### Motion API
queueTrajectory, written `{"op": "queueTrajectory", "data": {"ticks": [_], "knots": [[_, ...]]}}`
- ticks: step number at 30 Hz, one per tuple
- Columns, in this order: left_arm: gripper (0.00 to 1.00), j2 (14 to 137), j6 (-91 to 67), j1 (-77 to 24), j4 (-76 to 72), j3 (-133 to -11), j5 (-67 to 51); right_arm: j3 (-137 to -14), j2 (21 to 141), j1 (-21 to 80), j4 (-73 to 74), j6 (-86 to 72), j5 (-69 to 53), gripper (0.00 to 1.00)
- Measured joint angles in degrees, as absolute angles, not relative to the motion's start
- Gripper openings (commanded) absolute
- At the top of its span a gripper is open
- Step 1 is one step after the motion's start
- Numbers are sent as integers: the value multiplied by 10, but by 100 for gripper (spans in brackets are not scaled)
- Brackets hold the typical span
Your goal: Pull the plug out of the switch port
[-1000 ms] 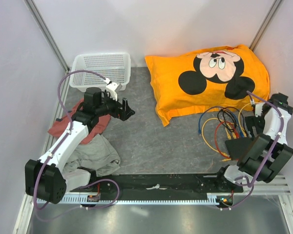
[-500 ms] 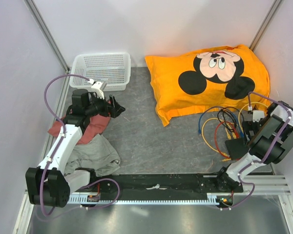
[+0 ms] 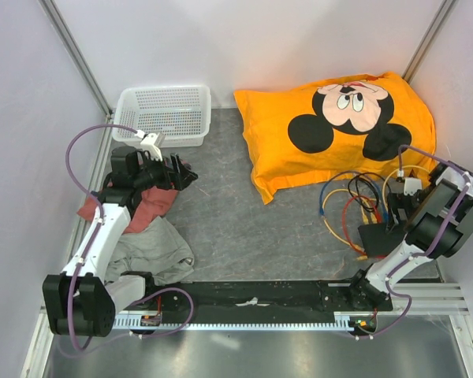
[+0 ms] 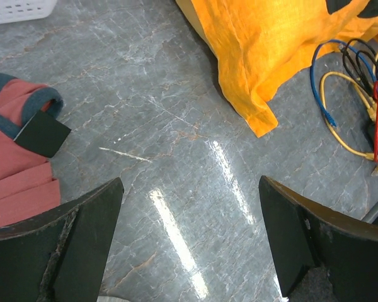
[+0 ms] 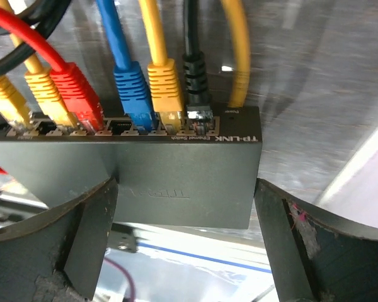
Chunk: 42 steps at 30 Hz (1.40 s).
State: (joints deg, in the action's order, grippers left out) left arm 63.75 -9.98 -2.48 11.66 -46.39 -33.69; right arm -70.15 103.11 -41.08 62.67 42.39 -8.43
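Below the spread right gripper (image 5: 186, 192), the matte black switch (image 5: 176, 157) holds coloured plugs (image 5: 131, 88); left gripper (image 4: 190, 211) likewise spread

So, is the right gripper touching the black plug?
Apart. Right wrist view: the black plug sits in the switch, whose top lies between it and the open fingers of the right gripper.

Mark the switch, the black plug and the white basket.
switch (image 5: 189, 163): right wrist view, on its plain top face.
black plug (image 5: 196, 78): right wrist view, on its ribbed boot.
white basket (image 3: 167, 88): top external view, on its far rim.
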Motion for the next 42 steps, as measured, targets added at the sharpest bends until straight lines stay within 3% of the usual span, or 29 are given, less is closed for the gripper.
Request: {"op": "queueTrajectory", "data": {"ticks": [10,16,23,28,38,42], "knots": [[96,599,-113,3,106,-437,-347,-659,1032,-293,667,340,-140,92],[96,577,-121,20,104,-427,-359,-661,1044,-167,688,297,-158,93],[95,574,-122,26,102,-427,-363,-742,1096,7,734,279,-191,93],[95,570,-122,34,107,-436,-363,-801,1151,73,774,254,-225,95],[94,542,-129,38,110,-434,-366,-854,1161,296,778,247,-339,98],[94,543,-165,38,112,-417,-372,-854,1151,310,774,247,-346,98]]}}
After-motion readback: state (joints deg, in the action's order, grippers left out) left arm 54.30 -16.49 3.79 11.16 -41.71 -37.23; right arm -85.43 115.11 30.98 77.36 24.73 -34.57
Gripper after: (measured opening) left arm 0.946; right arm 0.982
